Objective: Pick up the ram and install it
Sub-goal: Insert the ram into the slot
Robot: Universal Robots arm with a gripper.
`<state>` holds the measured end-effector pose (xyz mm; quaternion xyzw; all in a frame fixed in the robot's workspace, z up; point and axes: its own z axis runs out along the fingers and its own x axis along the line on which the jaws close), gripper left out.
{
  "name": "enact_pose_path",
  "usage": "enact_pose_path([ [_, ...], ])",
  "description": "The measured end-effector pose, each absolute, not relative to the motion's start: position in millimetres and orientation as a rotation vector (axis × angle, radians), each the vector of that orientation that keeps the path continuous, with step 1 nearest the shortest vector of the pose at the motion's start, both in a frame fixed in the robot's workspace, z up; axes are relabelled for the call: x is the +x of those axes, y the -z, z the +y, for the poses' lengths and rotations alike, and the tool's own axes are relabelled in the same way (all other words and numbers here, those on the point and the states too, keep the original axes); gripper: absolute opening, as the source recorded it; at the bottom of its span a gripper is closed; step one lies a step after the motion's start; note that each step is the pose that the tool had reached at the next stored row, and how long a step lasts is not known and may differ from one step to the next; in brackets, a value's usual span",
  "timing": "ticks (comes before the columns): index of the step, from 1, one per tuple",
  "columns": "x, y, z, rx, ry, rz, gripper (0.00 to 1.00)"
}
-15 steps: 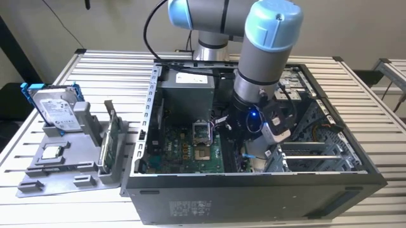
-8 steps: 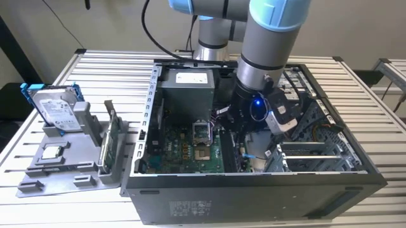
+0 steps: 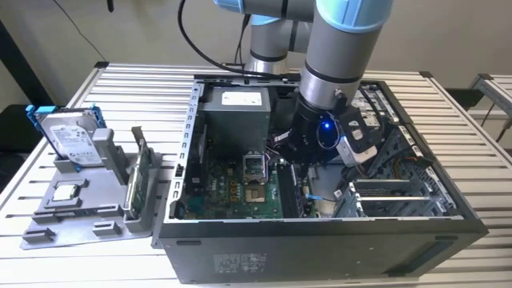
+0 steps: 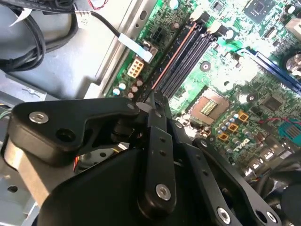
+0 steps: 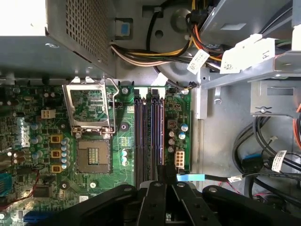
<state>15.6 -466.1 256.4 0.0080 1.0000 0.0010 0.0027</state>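
Gripper [image 4: 153,101]: black linkage closest to the lens in both wrist views, fingers drawn together on the ram's upper edge.
Arm [image 3: 340,54]: grey with blue joints, reaching steeply down into the open computer case [image 3: 320,240] in the exterior view.
Ram [image 4: 171,59]: long thin dark strip seen edge-on, a reddish line along it, standing in the memory slots [image 5: 149,136] beside the processor socket [image 5: 94,153].
Motherboard [image 5: 47,155]: green, beneath the gripper.
Holder tray [image 3: 72,210]: grey, outside the case on the exterior view's left, carrying a hard drive [image 3: 68,141].
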Motion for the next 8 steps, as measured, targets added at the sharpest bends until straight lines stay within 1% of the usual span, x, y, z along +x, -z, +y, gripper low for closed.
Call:
enact_pose_path([
  [8, 15.6, -256.4, -466.1, 0.025, -0.003, 3.136, 0.11],
])
